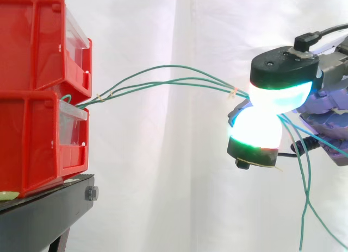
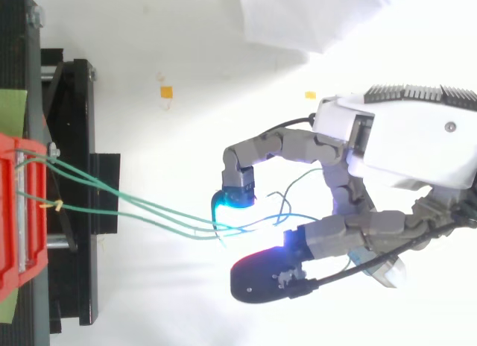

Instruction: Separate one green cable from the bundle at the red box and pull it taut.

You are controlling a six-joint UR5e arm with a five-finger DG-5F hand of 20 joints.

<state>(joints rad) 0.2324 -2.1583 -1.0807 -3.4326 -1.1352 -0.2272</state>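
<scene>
1. Fingers of your robot's hand were pinched on the green cables. In the side view two thick glowing pads pressed together one above the other, the upper white and cyan, the lower white with a green rim.
2. You could not tell from either view how many strands lay between the pads; about three ran together into the pinch.
3. In the side view the hand sat at the right, well apart from the red bins at the left.
4. Those red bins were two, stacked one on the other on a black stand, before a white curtain.
5. The green cables came out from between the two bins and crossed the open gap to the pads in shallow upward arcs, bowed rather than straight.
6. Small pale ties clung to the strands close to the bins, and another sat close to the pinch.
7. Past the pads, the loose ends hung down at the right of the side view, below the hand.
8. From above, you saw the strands leave the bin at the left edge, spread slightly, and meet at the cyan pad.
9. Two small orange bits of tape lay on the white surface seen from above, well apart from the cables.
</scene>
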